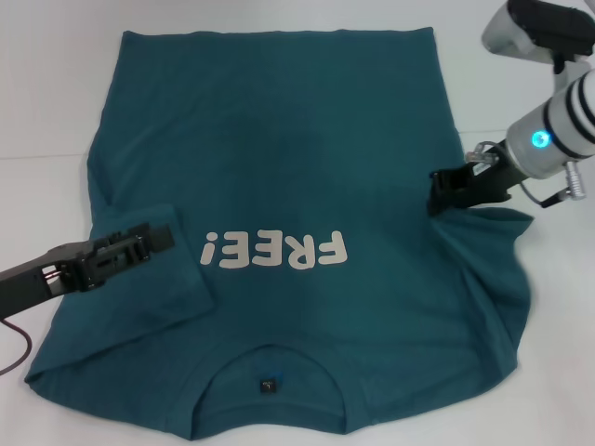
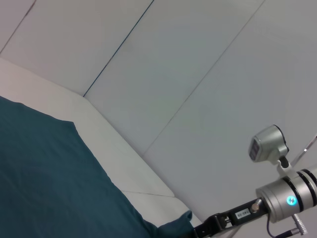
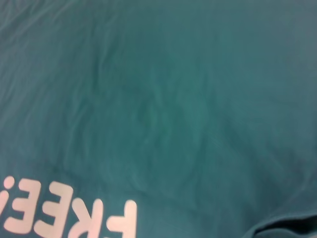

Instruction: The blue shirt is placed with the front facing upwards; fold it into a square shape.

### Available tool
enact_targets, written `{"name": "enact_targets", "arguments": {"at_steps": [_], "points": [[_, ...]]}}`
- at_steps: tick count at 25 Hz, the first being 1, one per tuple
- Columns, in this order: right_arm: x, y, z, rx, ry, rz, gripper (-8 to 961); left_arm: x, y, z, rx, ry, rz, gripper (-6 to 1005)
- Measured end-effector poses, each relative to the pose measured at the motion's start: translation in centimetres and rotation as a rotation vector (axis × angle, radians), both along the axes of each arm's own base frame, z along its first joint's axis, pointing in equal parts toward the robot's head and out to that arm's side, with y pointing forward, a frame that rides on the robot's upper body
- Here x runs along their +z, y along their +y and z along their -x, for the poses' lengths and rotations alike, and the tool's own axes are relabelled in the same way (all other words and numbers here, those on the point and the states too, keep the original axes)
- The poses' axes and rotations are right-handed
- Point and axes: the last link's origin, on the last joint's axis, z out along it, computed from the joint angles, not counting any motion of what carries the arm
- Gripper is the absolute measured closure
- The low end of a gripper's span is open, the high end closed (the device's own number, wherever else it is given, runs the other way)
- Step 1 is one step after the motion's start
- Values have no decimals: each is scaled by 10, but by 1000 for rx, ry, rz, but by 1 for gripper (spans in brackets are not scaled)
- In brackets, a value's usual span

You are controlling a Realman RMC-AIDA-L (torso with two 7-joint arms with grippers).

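The dark teal-blue cotton T-shirt (image 1: 297, 186) lies front-up on the white table (image 1: 37, 93). The left tool (image 1: 158, 237), at 9 o'clock, is held over the folded-in sleeve; the right tool (image 1: 442, 195), at 3 o'clock, pinches raised sleeve cloth.

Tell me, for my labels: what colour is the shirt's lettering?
Pale pinkish-white "FREE!" lettering on the blue shirt; clearest in head view.

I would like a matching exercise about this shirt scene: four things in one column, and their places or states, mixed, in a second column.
Things:
1. left sleeve
2. right sleeve
3. neck label
4. "FREE!" lettering

Places or states:
A. pale, on the chest of the blue shirt
B. folded inward, under the left gripper
C. small and dark, inside the collar
D. bunched, at the right gripper

Pairs: 1-B, 2-D, 3-C, 4-A
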Motion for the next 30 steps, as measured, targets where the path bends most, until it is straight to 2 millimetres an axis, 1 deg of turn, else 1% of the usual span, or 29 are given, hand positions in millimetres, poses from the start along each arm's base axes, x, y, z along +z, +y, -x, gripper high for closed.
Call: {"name": "enact_targets", "arguments": {"at_steps": [6, 11, 23, 26, 30], "points": [[-13, 5, 9, 22, 1, -12, 892, 0, 0, 0, 3, -1, 1, 418], [-15, 6, 12, 29, 4, -10, 888, 0, 2, 2, 20, 0, -4, 418], [-11, 1, 2, 10, -6, 10, 877, 0, 2, 2, 26, -3, -4, 419], [-11, 1, 2, 18, -12, 14, 634, -1, 2, 3, 29, -7, -1, 419], [-15, 0, 5, 42, -23, 28, 448, -2, 1, 4, 33, -9, 2, 419]]}}
